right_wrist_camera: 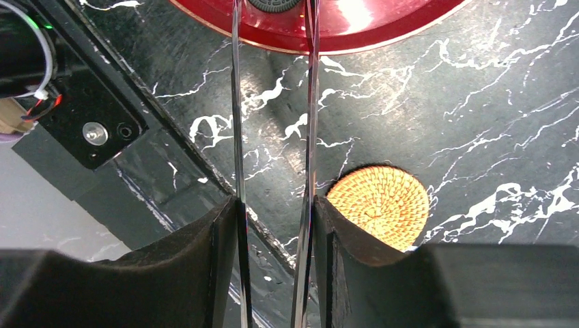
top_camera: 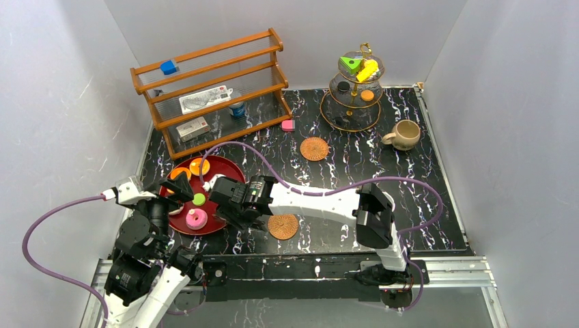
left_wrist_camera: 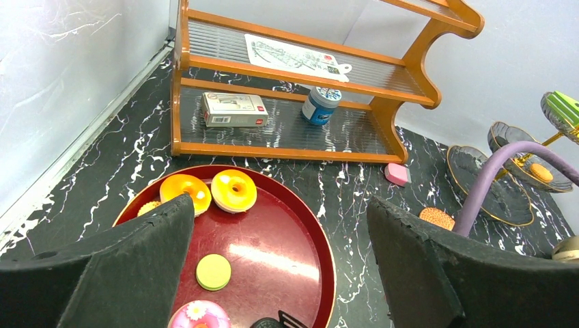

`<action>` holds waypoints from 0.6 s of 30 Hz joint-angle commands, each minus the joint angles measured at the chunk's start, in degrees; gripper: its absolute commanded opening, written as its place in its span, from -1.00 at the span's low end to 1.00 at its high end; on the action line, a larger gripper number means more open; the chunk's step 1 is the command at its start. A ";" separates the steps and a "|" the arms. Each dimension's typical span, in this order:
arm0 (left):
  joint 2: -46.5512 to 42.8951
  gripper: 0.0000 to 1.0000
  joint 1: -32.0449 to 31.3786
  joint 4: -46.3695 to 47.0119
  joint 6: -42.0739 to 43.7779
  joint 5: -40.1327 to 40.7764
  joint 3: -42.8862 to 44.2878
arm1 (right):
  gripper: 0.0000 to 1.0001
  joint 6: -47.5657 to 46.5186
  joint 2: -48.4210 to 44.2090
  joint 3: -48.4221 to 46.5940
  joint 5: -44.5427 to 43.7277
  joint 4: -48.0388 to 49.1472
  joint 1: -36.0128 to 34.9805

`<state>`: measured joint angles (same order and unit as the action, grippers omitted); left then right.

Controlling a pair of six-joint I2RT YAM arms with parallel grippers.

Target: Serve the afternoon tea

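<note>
On my overhead feed, upper left of the frame, a wooden rack stands at the back of the black marbled table. A blue cube sits at the left end of its top shelf. A long white printed box lies on the middle shelf. On the bottom shelf I see a small white box and a blue can, apart from each other. A pink block lies on the table just beside the rack's right foot. A gold-framed tiered stand occupies the upper right, and a round red tray the lower left. On my right wrist feed, thin metal tongs run up the frame, their tips over the tray's rim.
</note>
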<state>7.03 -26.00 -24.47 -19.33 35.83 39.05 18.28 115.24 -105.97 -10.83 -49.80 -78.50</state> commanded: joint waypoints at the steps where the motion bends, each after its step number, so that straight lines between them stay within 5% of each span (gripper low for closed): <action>1: -0.07 0.88 -0.19 0.82 -0.27 1.28 0.24 | -0.01 0.27 -0.19 -2.95 -4.30 -0.74 0.01; 18: 0.09 0.87 -0.19 0.81 -0.29 1.21 0.25 | -0.06 -0.38 -5.50 -1.99 -7.30 4.74 2.98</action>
<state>7.03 -26.00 -24.49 -19.33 35.83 39.05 17.85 115.13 -105.97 -15.16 -48.12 -77.49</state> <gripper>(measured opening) 0.938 0.472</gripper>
